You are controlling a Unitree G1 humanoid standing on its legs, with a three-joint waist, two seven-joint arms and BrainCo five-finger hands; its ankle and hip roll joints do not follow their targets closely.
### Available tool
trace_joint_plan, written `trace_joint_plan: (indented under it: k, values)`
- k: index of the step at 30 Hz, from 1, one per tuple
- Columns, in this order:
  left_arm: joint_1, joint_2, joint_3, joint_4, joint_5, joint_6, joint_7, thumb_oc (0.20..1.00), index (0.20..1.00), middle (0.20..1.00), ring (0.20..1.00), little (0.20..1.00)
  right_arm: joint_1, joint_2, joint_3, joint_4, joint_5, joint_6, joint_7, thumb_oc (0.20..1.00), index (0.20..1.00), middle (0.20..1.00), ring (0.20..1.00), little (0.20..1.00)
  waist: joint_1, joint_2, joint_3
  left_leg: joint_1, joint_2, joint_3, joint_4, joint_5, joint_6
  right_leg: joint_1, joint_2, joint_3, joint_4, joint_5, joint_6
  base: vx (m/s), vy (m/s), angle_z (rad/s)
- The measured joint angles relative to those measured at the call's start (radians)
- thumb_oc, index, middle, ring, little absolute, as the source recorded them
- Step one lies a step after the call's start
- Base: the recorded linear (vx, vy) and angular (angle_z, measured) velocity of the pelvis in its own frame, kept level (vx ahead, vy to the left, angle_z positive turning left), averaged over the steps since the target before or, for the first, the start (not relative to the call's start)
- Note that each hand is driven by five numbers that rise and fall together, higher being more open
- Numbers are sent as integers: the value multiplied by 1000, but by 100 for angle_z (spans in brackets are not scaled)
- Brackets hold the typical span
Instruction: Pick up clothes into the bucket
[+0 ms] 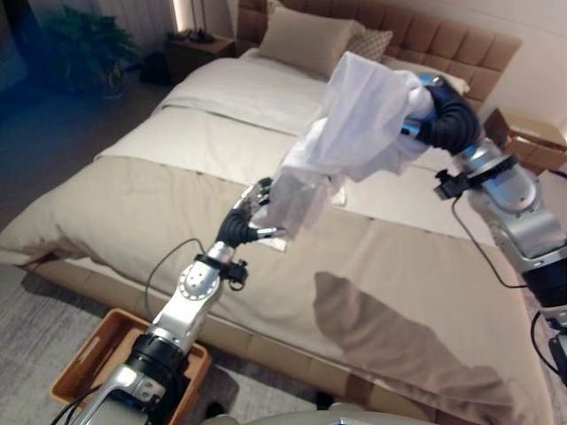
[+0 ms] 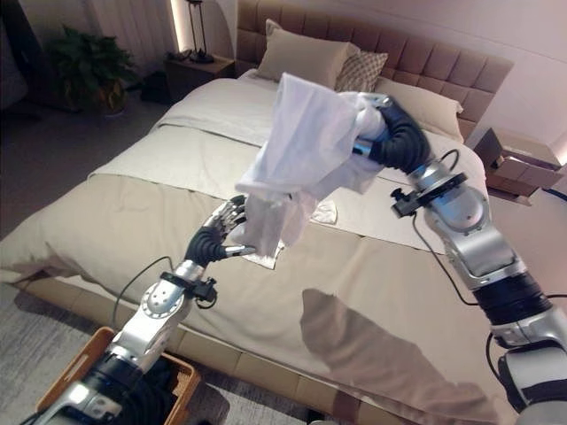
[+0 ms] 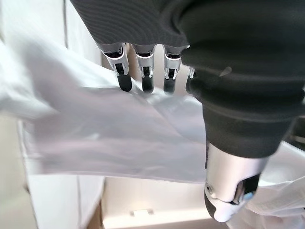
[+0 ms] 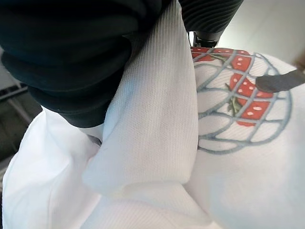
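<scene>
A wide bed (image 1: 177, 212) with a beige cover took up most of the scene, with a padded brown headboard (image 1: 425, 40) behind it and pillows (image 1: 306, 40) stacked at its head. A bedside table (image 1: 190, 49) stood at the far left corner with a potted plant (image 1: 84, 53) beside it on the floor, and a box (image 1: 532, 137) sat off the right side of the bed. On the floor near the foot of the bed, close to the robot's left arm, was a brown wooden tray (image 1: 89, 359) with raised sides. Nothing stood between the hands and the bed.

The white shirt (image 1: 354, 133) hung in the air above the middle of the bed, reaching from the right hand down to the left. It was thin, pale fabric, bunched at the top and trailing down to a narrower lower end. Seen close from the right wrist, it was ribbed, with a printed picture (image 4: 240, 102) of red strawberries in a grey net. A small part of white cloth (image 2: 326, 212) lay on the bed just behind the hanging piece.

The right hand (image 1: 423, 99) held the upper end high, the fabric wrapped over it; its fingers were closed on the fabric. The left hand (image 1: 251, 212) was lower, at the shirt's bottom end, with fingers (image 3: 125, 81) and thumb spread open beside the fabric, not pinching it.
</scene>
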Motion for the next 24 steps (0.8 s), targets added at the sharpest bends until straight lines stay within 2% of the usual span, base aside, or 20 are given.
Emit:
trace_joint_plan:
  k: [4, 7, 23, 24]
  values:
    - [-105, -51, -61, 4, 6, 11, 23, 1000, 1000, 1000, 1000, 1000, 0, 15, 49, -104, 0, 15, 25, 200, 200, 200, 200, 200, -17, 4, -17, 18, 2, 0, -13, 7, 0, 15, 4, -1, -6, 0, 0, 19, -4, -1]
    - [-133, -75, -65, 3, 6, 13, 43, 1000, 1000, 1000, 1000, 1000, 6, 45, 52, -126, 0, 15, 34, 200, 200, 200, 200, 200, -23, 5, -27, 33, 2, 2, -18, 7, 0, 27, 5, 0, -8, 0, 0, 0, 0, 0]
    - [-144, -119, -73, -4, 83, 36, 103, 1000, 1000, 1000, 1000, 1000, 50, 51, 58, -186, 0, 38, 104, 200, 200, 200, 200, 200, -20, 8, -40, 49, 0, -2, -34, 12, 0, 44, 5, -7, -15, 0, 0, 0, 0, 0]
    - [-156, -117, -89, -4, 83, 41, 100, 363, 363, 363, 363, 363, 50, 52, 58, -191, 0, 39, 105, 200, 200, 200, 200, 200, -19, 8, -40, 49, 0, -2, -34, 12, 0, 44, 5, -8, -15, 0, 0, 0, 0, 0]
